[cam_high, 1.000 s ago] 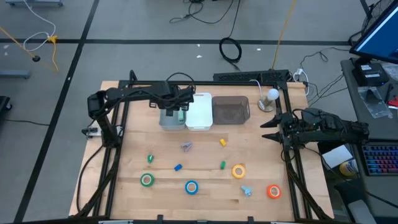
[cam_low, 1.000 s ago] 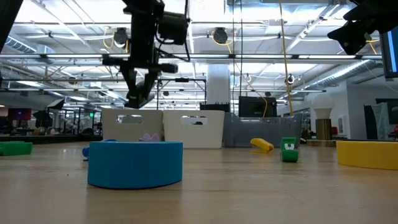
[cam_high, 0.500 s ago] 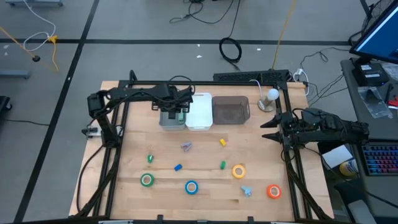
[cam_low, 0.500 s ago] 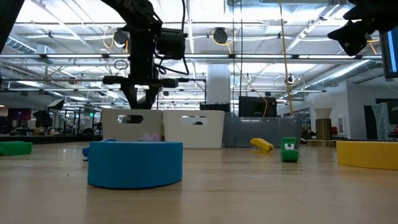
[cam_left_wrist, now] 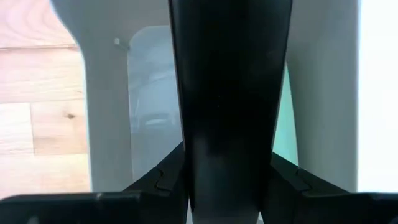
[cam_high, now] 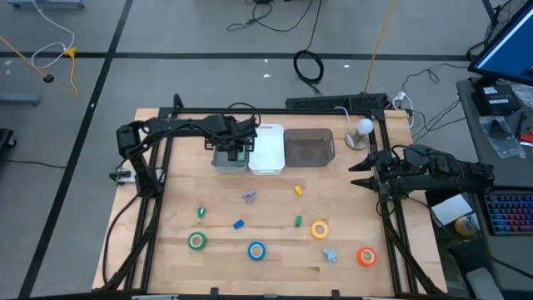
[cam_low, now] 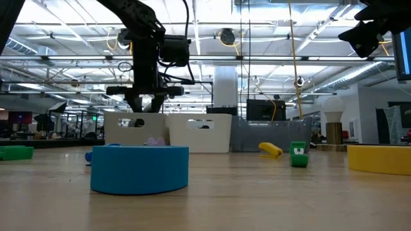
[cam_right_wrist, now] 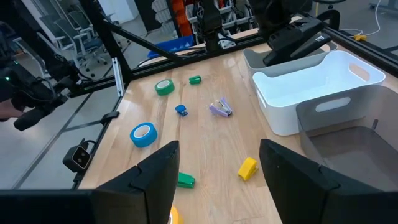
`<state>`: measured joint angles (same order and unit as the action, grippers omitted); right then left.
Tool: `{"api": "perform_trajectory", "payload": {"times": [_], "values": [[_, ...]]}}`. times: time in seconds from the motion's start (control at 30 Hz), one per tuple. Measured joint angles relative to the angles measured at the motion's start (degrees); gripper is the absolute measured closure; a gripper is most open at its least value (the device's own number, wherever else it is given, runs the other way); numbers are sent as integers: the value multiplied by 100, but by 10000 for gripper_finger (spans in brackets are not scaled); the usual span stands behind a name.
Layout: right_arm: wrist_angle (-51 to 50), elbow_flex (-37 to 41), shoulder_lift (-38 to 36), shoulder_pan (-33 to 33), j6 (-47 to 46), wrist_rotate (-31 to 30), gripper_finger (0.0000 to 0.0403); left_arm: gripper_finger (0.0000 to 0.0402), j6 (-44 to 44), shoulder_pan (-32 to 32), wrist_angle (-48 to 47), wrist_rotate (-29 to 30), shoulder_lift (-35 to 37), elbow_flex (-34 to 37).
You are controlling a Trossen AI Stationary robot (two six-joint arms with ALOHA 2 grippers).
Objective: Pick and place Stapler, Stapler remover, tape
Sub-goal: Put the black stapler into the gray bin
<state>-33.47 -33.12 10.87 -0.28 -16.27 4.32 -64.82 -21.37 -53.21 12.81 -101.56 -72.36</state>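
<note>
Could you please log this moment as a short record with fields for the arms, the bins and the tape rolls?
left gripper: over the grey bin, fingers closed on a dark object in its wrist view
right gripper: open, waiting at the table's right edge
bins: grey, white bin, dark bin in a row at the back
tape on table: green roll, blue roll, yellow roll, orange roll

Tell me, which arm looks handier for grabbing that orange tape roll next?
Probably the right. The orange tape roll lies at the table's front right, on the side where the right gripper waits with its fingers open. The left gripper is across the table, over the grey bin.
</note>
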Motion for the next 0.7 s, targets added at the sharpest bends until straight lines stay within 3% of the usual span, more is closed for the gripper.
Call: {"api": "perform_trajectory", "payload": {"times": [0.7], "values": [[-1, 0, 0, -1, 0, -1, 188, 265, 11, 13, 2, -535, 4, 123]]}}
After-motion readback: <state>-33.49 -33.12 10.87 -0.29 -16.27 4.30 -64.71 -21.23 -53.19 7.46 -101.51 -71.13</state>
